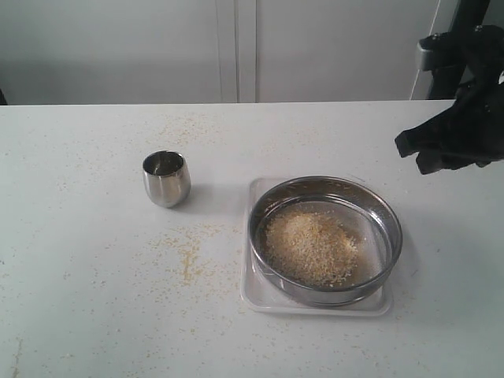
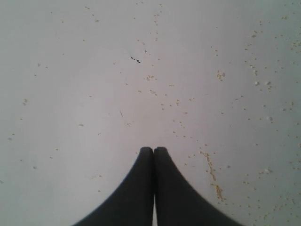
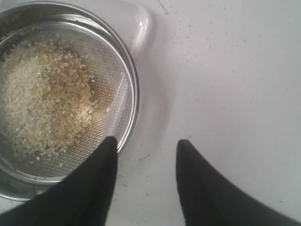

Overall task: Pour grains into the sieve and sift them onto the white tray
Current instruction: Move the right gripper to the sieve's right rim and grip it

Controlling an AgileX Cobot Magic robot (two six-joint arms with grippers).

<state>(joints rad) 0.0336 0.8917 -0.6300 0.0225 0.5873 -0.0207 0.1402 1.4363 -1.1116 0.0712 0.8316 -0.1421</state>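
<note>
The steel sieve [image 1: 324, 240] rests on the white tray [image 1: 260, 303], with a beige heap of grains [image 1: 309, 248] on its mesh. The right wrist view shows the same sieve [image 3: 127, 66], its grains [image 3: 44, 99] and a corner of the tray [image 3: 141, 21]. My right gripper [image 1: 429, 153] hangs above the table to the right of the sieve, open and empty; in its own view the right gripper [image 3: 146, 146] has one finger over the sieve's rim. My left gripper [image 2: 154, 149] is shut on nothing over bare table and is out of the exterior view.
A small rounded steel cup [image 1: 166, 179] stands upright left of the tray. Spilled grains [image 1: 189, 252] are scattered on the white table between cup and tray, and more loose grains [image 2: 214, 176] lie under the left gripper. A wall runs along the table's far edge.
</note>
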